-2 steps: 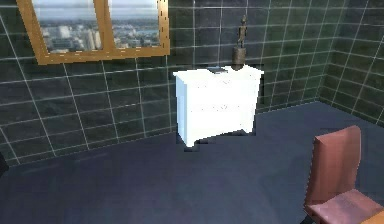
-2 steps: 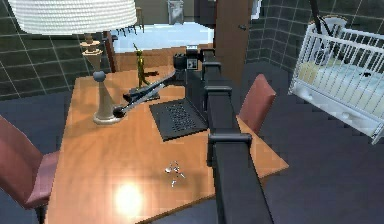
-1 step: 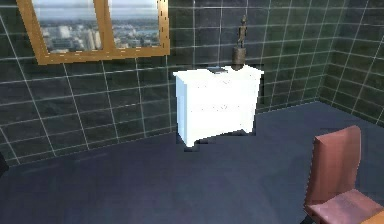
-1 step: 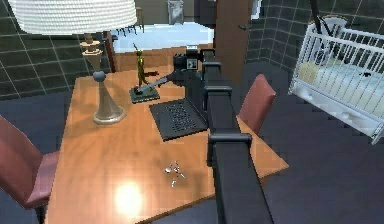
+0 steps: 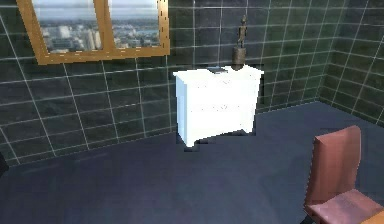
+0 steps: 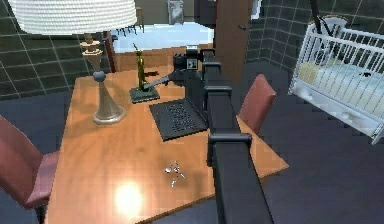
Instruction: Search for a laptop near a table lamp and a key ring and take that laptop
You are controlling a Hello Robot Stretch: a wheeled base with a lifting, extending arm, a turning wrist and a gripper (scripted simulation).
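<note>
The wooden table carries everything that matters here. The table lamp stands well out to the gripper's side, toward the arm side view's left. The arm reaches out across the tabletop as a dark bar.

The laptop, a flat dark slab with its keyboard facing up, lies just beside that bar on its left in this view. It sits short of the gripper, back toward the robot's body rather than out beyond the fingers. That is the relation the next move turns on. In my judgement the arm is extended past the laptop, so it needs to draw in and the gripper needs to come down, not reach farther. The slab's edges sit slightly askew to the bar, with the near corner angled toward the arm side view's left.

A slim greenish figurine on a dark base stands close to the gripper's far end, so I cannot tell whether the gripper holds anything or how its fingers are set.

The key ring, a small pale tangle, lies farther back from the gripper than the laptop does, also just left of the bar.
</note>
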